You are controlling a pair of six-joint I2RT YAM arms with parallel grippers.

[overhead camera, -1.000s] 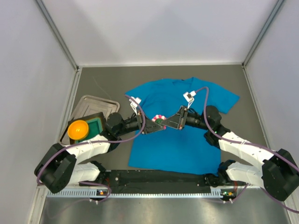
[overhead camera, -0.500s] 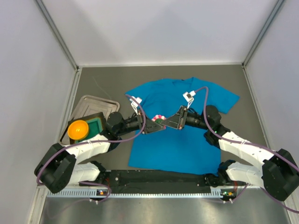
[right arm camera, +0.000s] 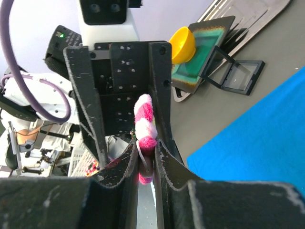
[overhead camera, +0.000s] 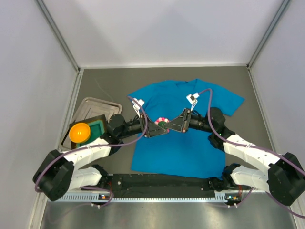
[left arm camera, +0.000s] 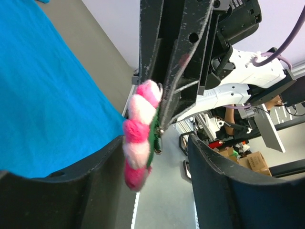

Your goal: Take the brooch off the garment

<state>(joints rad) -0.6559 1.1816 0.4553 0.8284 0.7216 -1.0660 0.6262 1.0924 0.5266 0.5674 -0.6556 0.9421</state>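
Note:
The brooch (overhead camera: 163, 121), a pink and white flower with a green back, hangs above the blue garment (overhead camera: 181, 148). My right gripper (overhead camera: 171, 125) is shut on the brooch's lower edge, as seen in the right wrist view (right arm camera: 145, 125), with its fingers (right arm camera: 128, 162) pressed together. My left gripper (overhead camera: 156, 128) is open, and the brooch (left arm camera: 140, 133) hangs between its jaws, close to the left finger (left arm camera: 95, 176). In both wrist views the brooch shows apart from the garment (left arm camera: 43, 95) (right arm camera: 267, 129).
A metal tray (overhead camera: 97, 106) lies at the left. Beside it are an orange round bowl (overhead camera: 80, 132) and a green pad in a black frame (overhead camera: 99, 126). A small open black case (right arm camera: 233, 74) lies near the pad. Grey walls close in the table.
The left arm has shifted slightly. Both grippers stay at the brooch above the shirt.

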